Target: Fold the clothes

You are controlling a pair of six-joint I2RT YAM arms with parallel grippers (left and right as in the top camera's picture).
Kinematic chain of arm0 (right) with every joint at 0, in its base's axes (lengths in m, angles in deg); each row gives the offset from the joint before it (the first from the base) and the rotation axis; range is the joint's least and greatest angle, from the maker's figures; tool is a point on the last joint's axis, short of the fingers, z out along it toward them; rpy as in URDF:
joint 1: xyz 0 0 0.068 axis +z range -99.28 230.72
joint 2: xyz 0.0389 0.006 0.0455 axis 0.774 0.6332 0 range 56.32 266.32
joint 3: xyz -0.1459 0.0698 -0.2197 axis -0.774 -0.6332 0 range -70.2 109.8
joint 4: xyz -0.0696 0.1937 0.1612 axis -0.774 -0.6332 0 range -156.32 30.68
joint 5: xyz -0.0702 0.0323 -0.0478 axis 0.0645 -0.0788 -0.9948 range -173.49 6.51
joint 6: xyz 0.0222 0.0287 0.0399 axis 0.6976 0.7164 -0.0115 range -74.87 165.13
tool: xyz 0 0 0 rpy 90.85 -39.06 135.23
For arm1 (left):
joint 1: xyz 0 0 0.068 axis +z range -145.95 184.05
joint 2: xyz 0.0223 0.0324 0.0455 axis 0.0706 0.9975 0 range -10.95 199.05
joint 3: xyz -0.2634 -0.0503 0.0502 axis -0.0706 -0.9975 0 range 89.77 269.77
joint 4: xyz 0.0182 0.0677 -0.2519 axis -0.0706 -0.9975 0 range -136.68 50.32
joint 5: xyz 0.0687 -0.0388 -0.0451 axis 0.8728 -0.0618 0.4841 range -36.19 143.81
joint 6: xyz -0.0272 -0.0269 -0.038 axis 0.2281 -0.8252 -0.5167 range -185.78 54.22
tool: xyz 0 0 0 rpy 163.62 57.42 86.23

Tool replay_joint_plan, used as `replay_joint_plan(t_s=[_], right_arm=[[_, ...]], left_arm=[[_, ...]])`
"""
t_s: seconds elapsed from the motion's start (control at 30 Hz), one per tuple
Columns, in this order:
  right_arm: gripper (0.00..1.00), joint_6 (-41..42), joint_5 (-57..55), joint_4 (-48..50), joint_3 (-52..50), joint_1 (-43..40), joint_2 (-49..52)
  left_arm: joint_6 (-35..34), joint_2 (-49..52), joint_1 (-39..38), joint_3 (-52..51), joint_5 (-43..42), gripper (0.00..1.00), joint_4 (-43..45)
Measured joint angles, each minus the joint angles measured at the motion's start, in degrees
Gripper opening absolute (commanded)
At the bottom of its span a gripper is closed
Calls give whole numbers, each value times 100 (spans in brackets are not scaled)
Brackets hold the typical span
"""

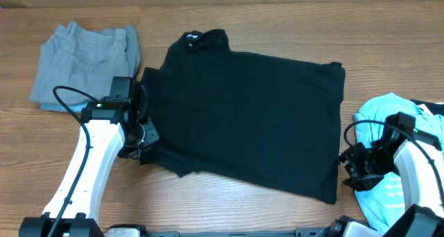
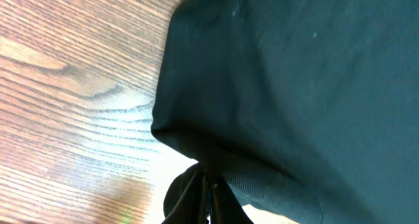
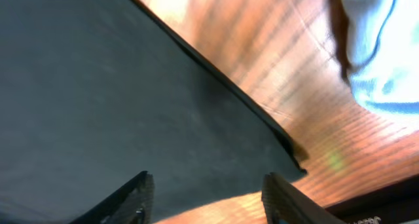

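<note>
A wooden table (image 1: 229, 8) seen from above, with two white robot arms reaching in from the near edge.

At the far left corner lies a folded grey garment (image 1: 87, 60), just beside the main shirt but not touching it. At the right edge a crumpled light-blue tee (image 1: 378, 119) sits partly under the right arm, which hides its lower part. A black cable (image 1: 66, 95) loops off the left arm over the corner of the grey garment.

The black shirt (image 1: 250, 119) is spread flat across the middle of the table. Its collar (image 1: 198, 39) points to the far left, and its long axis runs left to right, sloping slightly toward the near right corner. The sleeves may be tucked under; the dark fabric makes this hard to tell.

The left gripper (image 1: 142, 143) is at the shirt's near left edge, clenched on a pinch of black fabric that bunches up into its closed tips in the wrist view. The right gripper (image 1: 345, 166) is at the shirt's near right edge, between the shirt and the blue tee. Its fingers (image 3: 134, 198) stand apart, released, over the shirt's border, with bare wood beyond.
</note>
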Motion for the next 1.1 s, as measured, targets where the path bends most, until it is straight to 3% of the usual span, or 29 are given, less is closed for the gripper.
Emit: replay_joint_plan(t_s=[0.27, 0.4, 0.7, 0.9, 1.0, 1.1], right_arm=[[42, 868, 197, 511, -885, 0, 4], [50, 1121, 214, 656, -1250, 0, 7], [53, 1106, 212, 468, -1270, 0, 7], [62, 894, 350, 173, -1270, 0, 4], [60, 903, 350, 212, -1270, 0, 4], [45, 984, 332, 494, -1333, 0, 4]], left_arm=[[133, 0, 0, 0, 17, 8, 22], [168, 0, 0, 0, 20, 9, 63], [175, 0, 0, 0, 20, 9, 74], [175, 0, 0, 0, 22, 10, 111], [175, 0, 0, 0, 22, 11, 114], [175, 0, 0, 0, 22, 12, 157]])
